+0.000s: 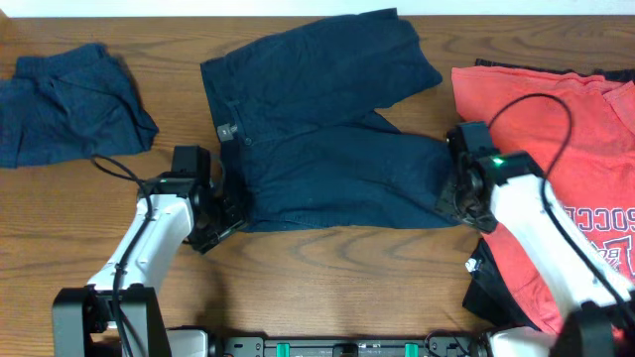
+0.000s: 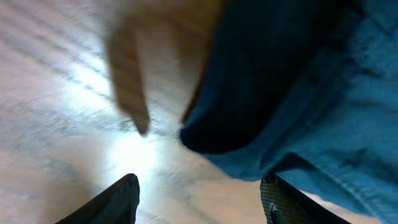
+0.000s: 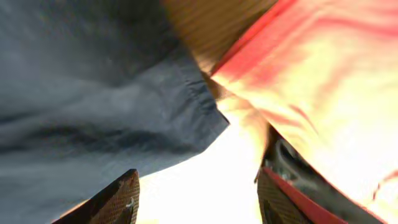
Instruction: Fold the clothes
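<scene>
**Op 1:** Overhead: navy shorts [image 1: 327,129] lie flat mid-table, waistband left, 2 legs right. My left gripper [image 1: 233,216] sits at the lower waistband corner, fingers apart, gripping nothing.

**Op 2:** Right gripper [image 1: 451,203]?

**Op 1:** At the near leg's hem, just beside the coral-red T-shirt [image 1: 556,129]. Released too, empty.

**Op 2:** Advice?

**Op 1:** I'd slip 1 finger under each corner and pinch navy cloth only, keeping clear of the red. Then lift both ends evenly so the fold lands square.
</scene>
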Tool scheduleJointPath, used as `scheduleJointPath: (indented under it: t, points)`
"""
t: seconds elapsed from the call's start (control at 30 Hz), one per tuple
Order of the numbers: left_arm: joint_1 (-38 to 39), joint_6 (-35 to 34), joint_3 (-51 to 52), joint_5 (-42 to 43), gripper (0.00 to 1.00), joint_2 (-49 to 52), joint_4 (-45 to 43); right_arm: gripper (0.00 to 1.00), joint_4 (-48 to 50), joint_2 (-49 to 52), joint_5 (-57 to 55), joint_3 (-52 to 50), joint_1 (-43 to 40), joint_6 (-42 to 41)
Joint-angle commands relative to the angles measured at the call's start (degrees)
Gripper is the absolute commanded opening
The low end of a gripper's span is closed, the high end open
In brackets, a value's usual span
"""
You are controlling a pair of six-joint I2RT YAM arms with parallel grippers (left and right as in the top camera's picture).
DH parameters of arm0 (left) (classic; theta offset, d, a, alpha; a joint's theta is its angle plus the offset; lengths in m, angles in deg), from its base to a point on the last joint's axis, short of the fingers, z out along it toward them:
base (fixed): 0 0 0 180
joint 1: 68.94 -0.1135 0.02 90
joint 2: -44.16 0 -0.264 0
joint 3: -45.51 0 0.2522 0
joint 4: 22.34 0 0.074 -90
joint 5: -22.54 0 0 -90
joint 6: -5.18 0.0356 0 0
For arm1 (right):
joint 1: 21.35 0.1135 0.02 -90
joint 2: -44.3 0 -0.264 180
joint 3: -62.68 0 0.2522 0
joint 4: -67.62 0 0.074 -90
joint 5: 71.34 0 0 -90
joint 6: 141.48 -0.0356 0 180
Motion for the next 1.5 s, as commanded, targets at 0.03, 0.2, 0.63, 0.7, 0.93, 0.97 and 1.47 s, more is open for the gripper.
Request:
scheduleJointPath:
  t: [0.03, 0.2, 0.63, 0.7, 0.93, 0.97, 1.47]
  points:
    - [1.6, -1.9, 0.2, 0.1, 0.64, -0.4, -2.7, 0.59, 1.2, -5.6, -5.7, -1.6, 0.4, -13.7]
    - [2.6, -4.4, 0.2, -1.4, 0.65, -0.4, -5.5, 0.56, 4.7, -7.0, -10.3, -6.2, 0.4, -21.1]
    - [7.3, -13.3, 4.1, -3.3, 0.7, 0.6, -12.3, 0.57, 15.5, -7.0, -10.5, -17.4, 0.4, -25.9]
    - [8.4, -14.1, 5.0, -3.3, 0.71, 1.2, -12.5, 0.58, 15.8, -7.0, -10.5, -17.6, 0.4, -25.8]
    - [9.7, -16.0, 6.6, -3.4, 0.75, 1.3, -12.5, 0.61, 19.8, -6.9, -10.5, -18.5, 0.3, -22.8]
    - [9.7, -16.3, 6.6, -3.5, 0.75, 1.3, -12.7, 0.64, 20.4, -6.8, -10.5, -18.7, 0.3, -22.8]
    - [9.7, -16.4, 6.6, -4.8, 0.73, 1.4, -13.2, 0.51, 31.2, 7.5, -7.7, -18.9, -2.0, -18.3]
